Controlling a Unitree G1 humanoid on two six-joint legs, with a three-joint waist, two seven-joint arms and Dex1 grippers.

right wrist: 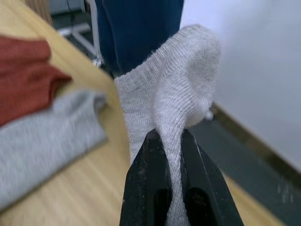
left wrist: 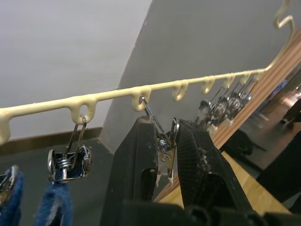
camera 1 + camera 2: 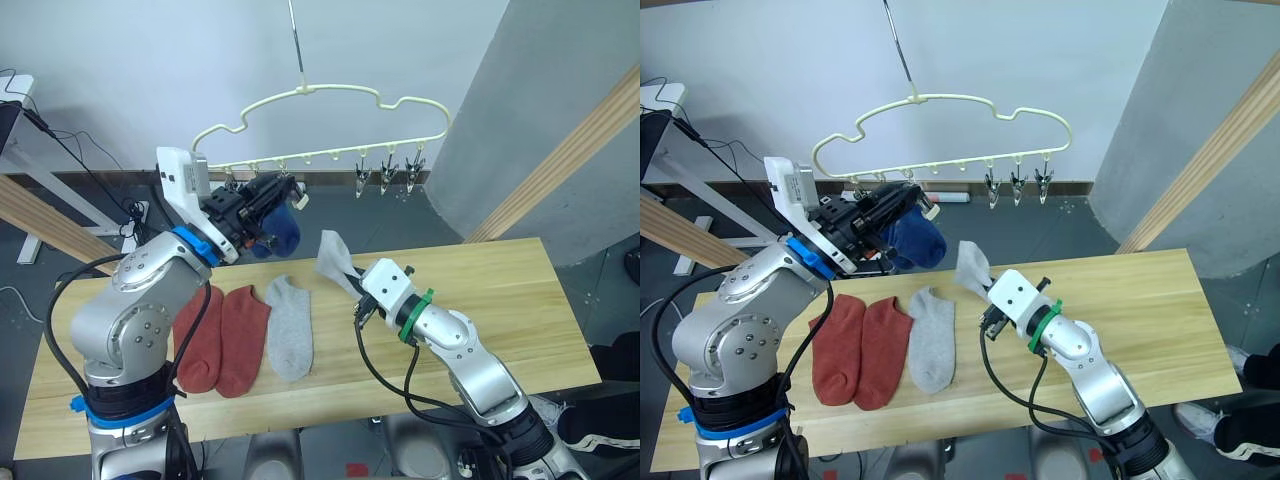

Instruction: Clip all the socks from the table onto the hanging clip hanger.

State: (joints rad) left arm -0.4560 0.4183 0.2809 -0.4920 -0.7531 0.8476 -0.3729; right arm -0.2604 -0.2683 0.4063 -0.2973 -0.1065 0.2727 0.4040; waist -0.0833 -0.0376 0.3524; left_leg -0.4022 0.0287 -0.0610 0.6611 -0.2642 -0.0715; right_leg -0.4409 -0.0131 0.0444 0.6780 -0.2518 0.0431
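The pale yellow clip hanger (image 3: 330, 115) hangs by its metal hook above the far edge of the wooden table (image 3: 520, 300), and the left gripper (image 2: 168, 150) is raised to its lower bar. The head views show that gripper's black fingers among the clips with a blue sock (image 3: 283, 228) hanging just beside them; the left wrist view adds what they miss: the two fingers are nearly closed, squeezing a metal clip (image 2: 162, 141) that hangs from one of the bar's loops, while the next clip (image 2: 68, 160) already bites blue fabric. Three more clips (image 3: 386, 172) dangle bare toward the hanger's right end. The right gripper (image 1: 168, 141) is lifted off the tabletop with a light grey sock (image 3: 333, 258) pinched between its closed fingers, the sock standing up from the jaws; the right wrist view shows the knit cuff bunched above the fingertips with the blue sock behind. On the table lie two rust-red socks (image 3: 222, 335) side by side, touching, and a second grey sock (image 3: 290, 325) just right of them
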